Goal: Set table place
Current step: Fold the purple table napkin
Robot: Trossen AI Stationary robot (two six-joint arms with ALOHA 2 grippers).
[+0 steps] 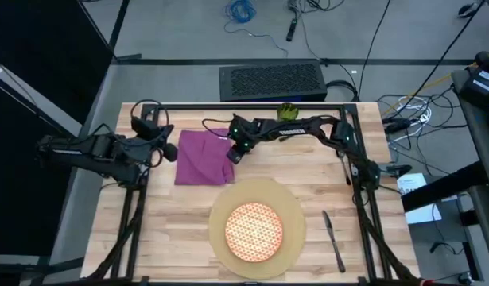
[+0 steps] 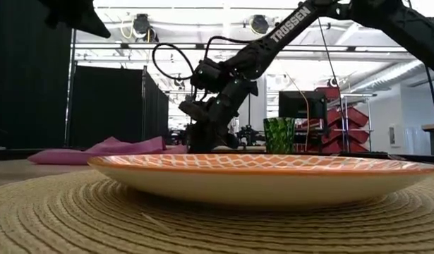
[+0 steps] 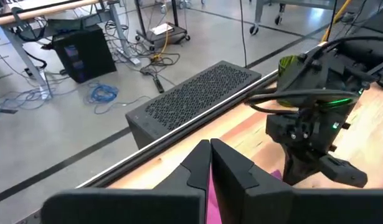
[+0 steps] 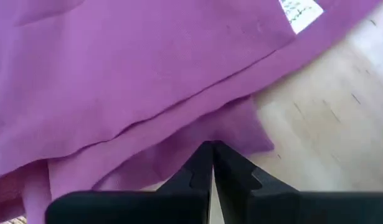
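The right gripper (image 1: 234, 156), fingers pressed together, hovers at the crumpled purple cloth napkin (image 1: 203, 156)'s edge. Closed, it can only shove the cloth, bunching it further. The left gripper (image 1: 169, 150) waits alongside, also closed.

Left wrist view: the left gripper (image 3: 210, 163) held its jaws together.
Beyond it, the right arm (image 3: 316, 118) reached over the table (image 3: 372, 118), a green cup (image 3: 289, 65) behind.

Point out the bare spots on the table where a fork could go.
Bare wood left of the mat, below the napkin; also between mat and knife. Crowded at the far edge: right claw on the napkin, cup behind.
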